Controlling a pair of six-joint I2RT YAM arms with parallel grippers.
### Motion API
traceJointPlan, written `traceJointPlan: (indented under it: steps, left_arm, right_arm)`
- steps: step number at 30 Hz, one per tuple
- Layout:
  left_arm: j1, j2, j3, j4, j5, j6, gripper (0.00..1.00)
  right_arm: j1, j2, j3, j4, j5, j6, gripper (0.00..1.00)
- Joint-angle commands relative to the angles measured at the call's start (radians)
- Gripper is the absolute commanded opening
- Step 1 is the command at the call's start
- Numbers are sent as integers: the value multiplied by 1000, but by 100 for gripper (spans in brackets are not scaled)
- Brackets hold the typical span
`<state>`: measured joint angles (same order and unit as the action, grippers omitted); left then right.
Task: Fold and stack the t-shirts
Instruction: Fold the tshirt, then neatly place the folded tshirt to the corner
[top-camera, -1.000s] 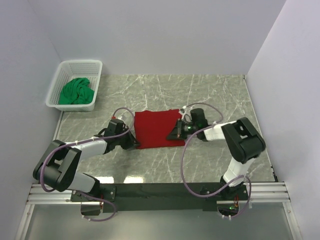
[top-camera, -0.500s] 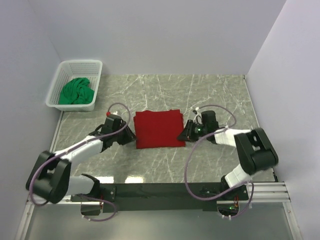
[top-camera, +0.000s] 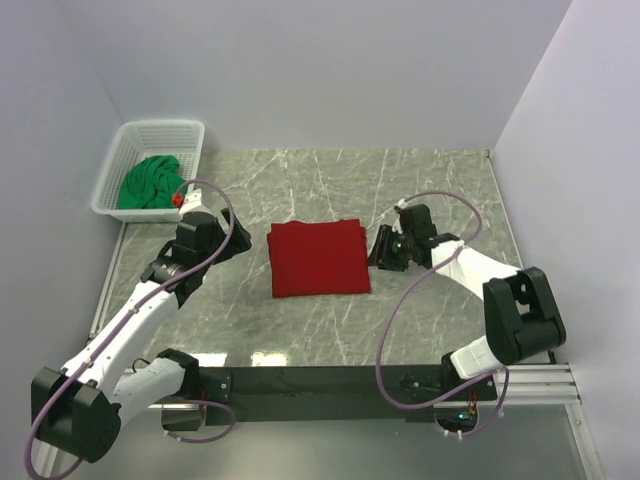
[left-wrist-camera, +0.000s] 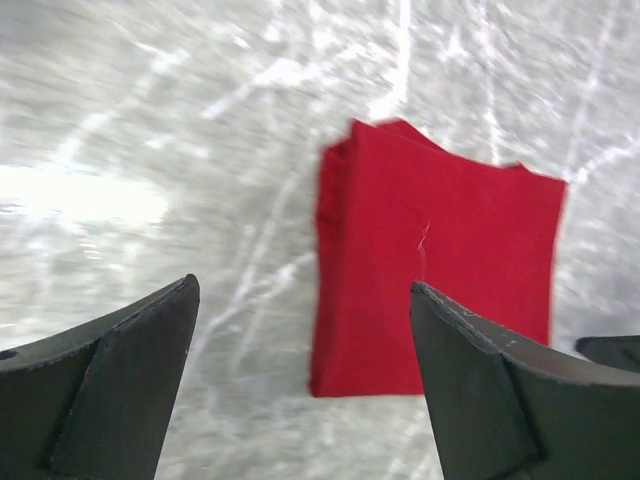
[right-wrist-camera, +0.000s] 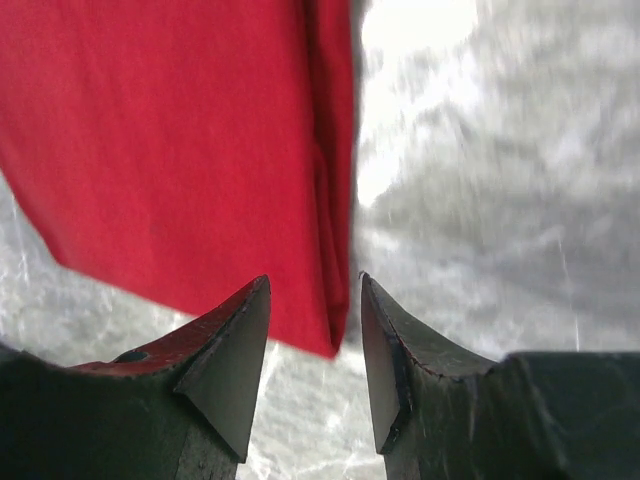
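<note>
The deep red t-shirt (top-camera: 318, 258) lies folded into a neat rectangle in the middle of the marble table. It shows whole in the left wrist view as the red t-shirt (left-wrist-camera: 440, 260). The bright green t-shirt (top-camera: 150, 183) sits bunched in the basket at the far left. My left gripper (top-camera: 232, 238) hangs to the left of the red shirt, clear of it. Its jaws are wide open (left-wrist-camera: 302, 285) and hold nothing. My right gripper (top-camera: 380, 250) is just off the shirt's right edge. It is open (right-wrist-camera: 315, 278), with the folded edge of the red shirt (right-wrist-camera: 200, 150) lying beyond its tips, ungripped.
The white lattice basket (top-camera: 160, 124) stands at the table's far left corner, against the left wall. Pale walls close in the table on the left, back and right. A black rail with both arm bases runs along the near edge (top-camera: 320, 380).
Both grippers have opened and let go of the red shirt. The left arm has drawn back left towards the basket, and the right gripper has backed off to the right. The shirt lies flat.
</note>
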<state>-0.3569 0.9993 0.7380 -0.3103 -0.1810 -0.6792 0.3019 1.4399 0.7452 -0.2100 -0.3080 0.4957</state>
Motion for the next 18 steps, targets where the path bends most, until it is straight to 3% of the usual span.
traceJointPlan:
  steps: [1, 9, 18]
  left_arm:
    - [10, -45, 18, -32, -116, 99, 92]
    - [22, -90, 17, -36, -248, 182, 91]
    - [27, -87, -20, 5, -245, 178, 90]
  right_arm:
    - [19, 74, 109, -52, 63, -45, 49]
    - [48, 275, 275, -80, 61, -74, 49]
    - [52, 378, 358, -120, 121, -124, 44]
